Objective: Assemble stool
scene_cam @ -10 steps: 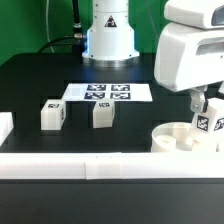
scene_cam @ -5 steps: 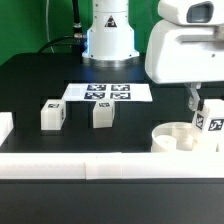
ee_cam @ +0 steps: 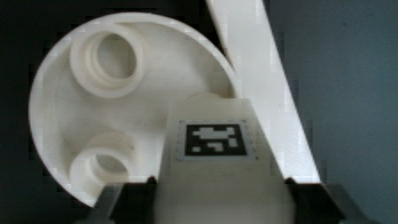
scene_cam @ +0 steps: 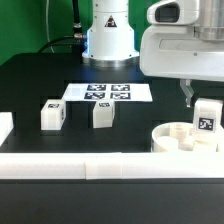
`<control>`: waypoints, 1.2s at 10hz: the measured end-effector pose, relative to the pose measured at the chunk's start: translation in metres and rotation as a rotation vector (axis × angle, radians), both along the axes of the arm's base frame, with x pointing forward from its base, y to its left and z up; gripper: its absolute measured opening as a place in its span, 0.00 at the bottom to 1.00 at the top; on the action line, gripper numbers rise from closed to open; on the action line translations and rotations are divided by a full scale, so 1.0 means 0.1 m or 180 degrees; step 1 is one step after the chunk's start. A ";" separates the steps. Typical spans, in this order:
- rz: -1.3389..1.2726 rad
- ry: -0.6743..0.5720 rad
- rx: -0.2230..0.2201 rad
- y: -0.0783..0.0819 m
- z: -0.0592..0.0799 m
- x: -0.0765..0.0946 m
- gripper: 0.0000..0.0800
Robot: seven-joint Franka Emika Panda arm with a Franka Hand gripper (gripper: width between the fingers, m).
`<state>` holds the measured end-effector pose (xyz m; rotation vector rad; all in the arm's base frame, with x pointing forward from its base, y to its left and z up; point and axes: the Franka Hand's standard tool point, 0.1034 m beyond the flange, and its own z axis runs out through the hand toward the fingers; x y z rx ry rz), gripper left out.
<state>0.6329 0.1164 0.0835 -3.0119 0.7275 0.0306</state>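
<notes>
The round white seat (scene_cam: 180, 139) lies on the black table at the exterior view's right, sockets facing up. My gripper (scene_cam: 203, 106) is shut on a white leg (scene_cam: 208, 118) with a square tag and holds it just above the seat's far right side. In the wrist view the held leg (ee_cam: 217, 140) runs out between my dark fingers (ee_cam: 134, 200), over the seat (ee_cam: 98, 110) and its two visible sockets. Two more tagged legs (scene_cam: 52, 114) (scene_cam: 102, 113) lie on the table at the left.
The marker board (scene_cam: 108, 92) lies behind the two loose legs, before the robot's base (scene_cam: 108, 35). A long white rail (scene_cam: 80, 167) runs along the front edge, just in front of the seat, and another shows in the wrist view (ee_cam: 258, 60). A white block (scene_cam: 4, 128) sits far left.
The arm's wrist housing has turned. The held leg has stayed in nearly the same place above the seat. The loose legs have not moved.
</notes>
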 end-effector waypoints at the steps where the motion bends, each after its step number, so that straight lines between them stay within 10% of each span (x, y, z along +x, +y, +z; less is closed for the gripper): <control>1: -0.0194 0.0009 0.0002 0.00 0.00 0.00 0.42; 12: -0.3620 0.0183 0.0593 -0.05 -0.04 -0.05 0.42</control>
